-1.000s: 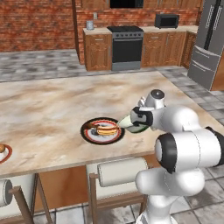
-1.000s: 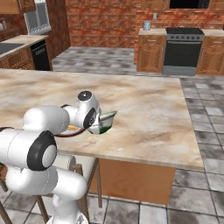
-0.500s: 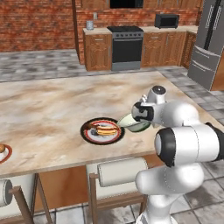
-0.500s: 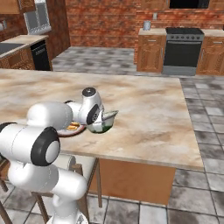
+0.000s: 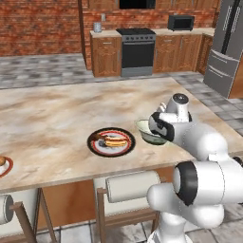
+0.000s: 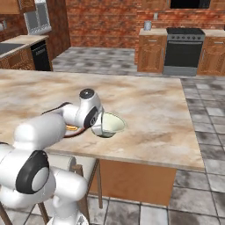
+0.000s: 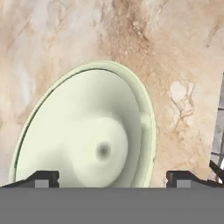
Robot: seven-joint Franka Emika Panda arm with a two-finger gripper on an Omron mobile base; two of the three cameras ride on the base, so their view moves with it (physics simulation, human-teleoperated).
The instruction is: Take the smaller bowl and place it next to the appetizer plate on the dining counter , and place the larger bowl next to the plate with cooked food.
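Right now you have the wide, flaring cream ceramic bowl with the thin dark rim tipped to one side on the long beige, brown-veined marble dining counter. From the left base camera the bowl lies just beside the round dark-rimmed plate of cooked food, on that plate's right, with a narrow strip of bare marble between the two. From the right base camera you see the bowl near the front edge of the counter, with a sliver of the plate showing past the arm.

Your two-finger gripper hangs directly over the bowl. Through the hand camera the two dark fingertips stand wide apart, one over the bowl's rim at one side and the other past the rim over bare marble. The jaws are spread to full width and hold nothing; the fingertips look clear of the rim, though the view is too tight to say how high they sit above it.

At the far left edge of the left base camera you can make out part of the small round white plate with the red-brown rim, well apart from the bowl, with an orange-brown morsel on it.
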